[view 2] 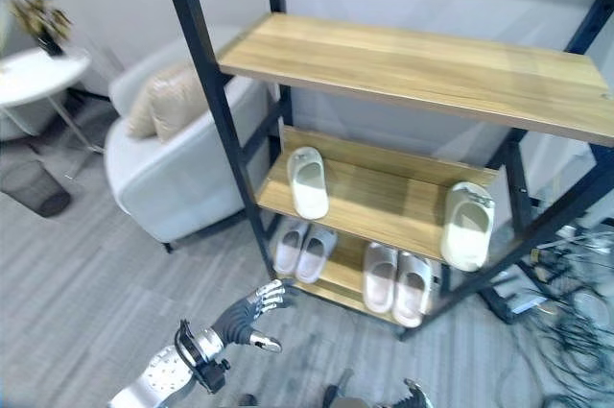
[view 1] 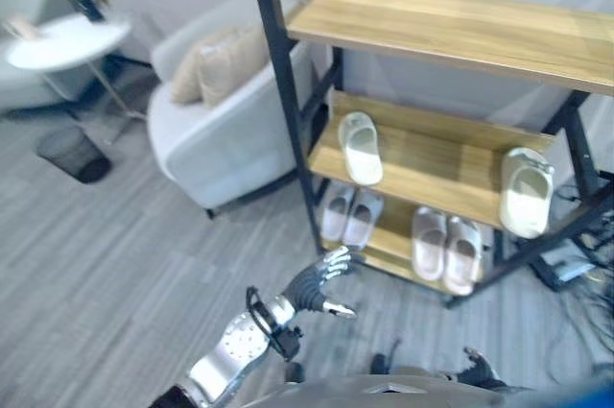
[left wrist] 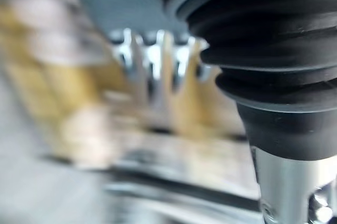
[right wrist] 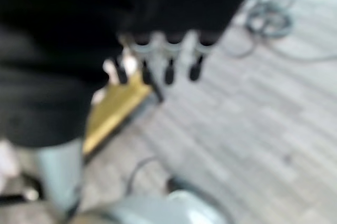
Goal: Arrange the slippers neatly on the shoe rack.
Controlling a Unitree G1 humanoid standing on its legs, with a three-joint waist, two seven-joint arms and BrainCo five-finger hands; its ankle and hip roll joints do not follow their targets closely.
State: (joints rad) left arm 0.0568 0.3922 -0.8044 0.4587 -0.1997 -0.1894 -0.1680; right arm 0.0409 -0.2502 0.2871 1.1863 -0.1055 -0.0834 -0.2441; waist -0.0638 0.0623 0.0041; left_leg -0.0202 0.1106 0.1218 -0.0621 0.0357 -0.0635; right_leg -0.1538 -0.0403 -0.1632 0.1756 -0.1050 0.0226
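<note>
No legible text, label, brand, number or sign appears in any view. The slippers (view 1: pixel 362 147) and the wooden shelves of the shoe rack (view 1: pixel 451 29) carry no readable markings; both wrist views are too blurred to make out any print.

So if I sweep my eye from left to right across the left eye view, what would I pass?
Round white side table → dark floor basket → white armchair → single slipper on the middle shelf → pair of slippers on the bottom shelf → slipper at the right end of the middle shelf.
</note>
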